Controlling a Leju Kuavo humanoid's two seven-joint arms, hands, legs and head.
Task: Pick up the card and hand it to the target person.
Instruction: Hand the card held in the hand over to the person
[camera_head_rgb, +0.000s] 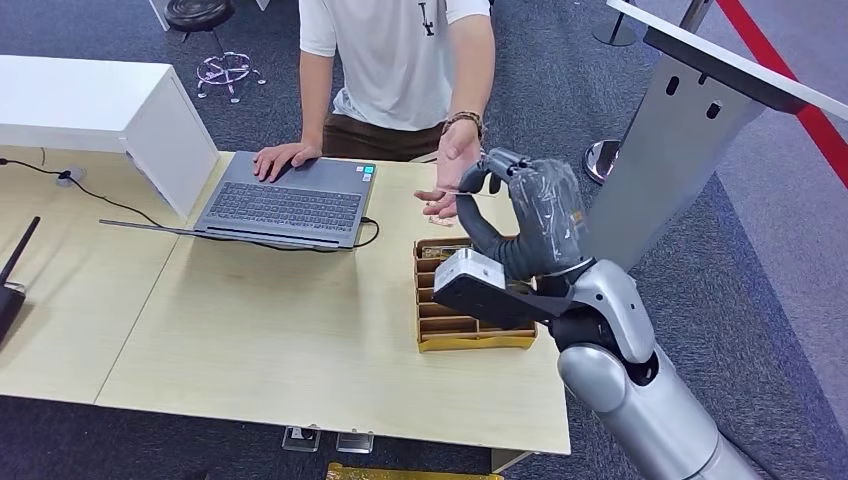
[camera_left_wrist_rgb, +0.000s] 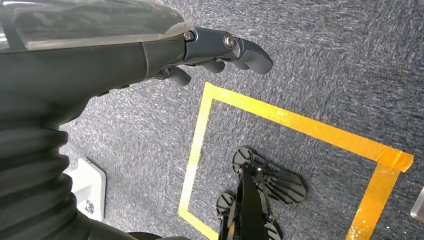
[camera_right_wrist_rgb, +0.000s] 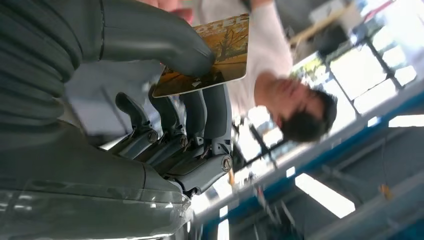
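Observation:
My right hand (camera_head_rgb: 530, 215) is raised above the far end of the wooden card tray (camera_head_rgb: 470, 338). It pinches an orange picture card (camera_right_wrist_rgb: 220, 55) between the thumb and the dark fingers (camera_right_wrist_rgb: 200, 107). A person in a white shirt stands across the table and holds an open palm (camera_head_rgb: 452, 165) just beyond my right hand. Their other hand (camera_head_rgb: 285, 157) rests on the laptop (camera_head_rgb: 285, 205). My left hand (camera_left_wrist_rgb: 220, 50) hangs over the grey carpet with nothing in it, its fingers loosely extended.
A white box (camera_head_rgb: 100, 110) stands at the table's far left, with a cable running to the laptop. A black device (camera_head_rgb: 10, 285) sits at the left edge. A silver barrier post (camera_head_rgb: 670, 150) rises on the right. Yellow tape (camera_left_wrist_rgb: 300, 125) marks the floor.

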